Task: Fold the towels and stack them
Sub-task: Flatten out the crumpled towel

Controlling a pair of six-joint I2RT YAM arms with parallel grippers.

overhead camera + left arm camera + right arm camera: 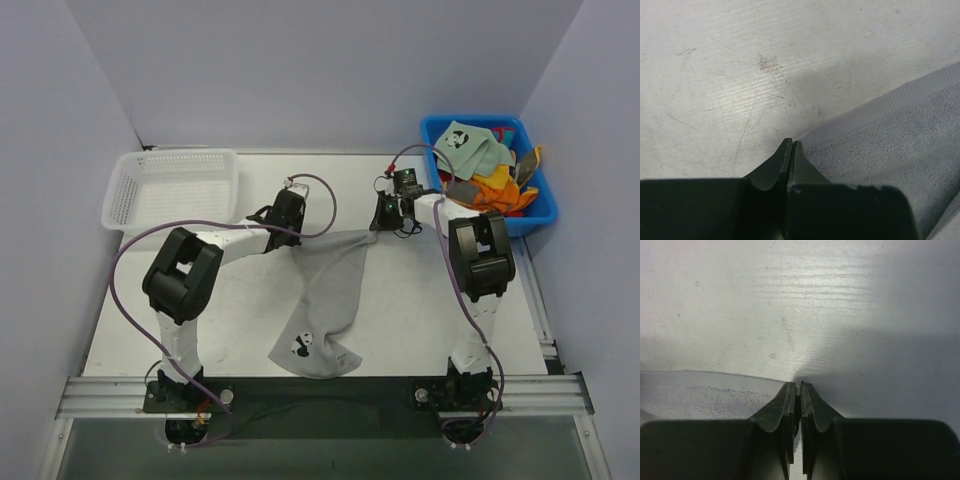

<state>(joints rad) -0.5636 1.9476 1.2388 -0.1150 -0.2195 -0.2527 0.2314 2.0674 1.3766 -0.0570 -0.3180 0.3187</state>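
Note:
A grey towel (330,300) with a small panda mark hangs stretched between my two grippers and trails down to the table's near edge. My left gripper (292,212) is shut on its left top corner; in the left wrist view the gripper (790,143) pinches the hem of the grey towel (890,145). My right gripper (384,213) is shut on the right top corner; in the right wrist view the gripper (795,386) holds the grey towel (705,390) edge. More towels (490,170), pale green, orange and red, lie piled in the blue bin (540,205).
A white mesh basket (172,187) stands at the back left of the white table (240,310). The blue bin sits at the back right. Purple cables loop over both arms. A metal rail (320,392) runs along the near edge.

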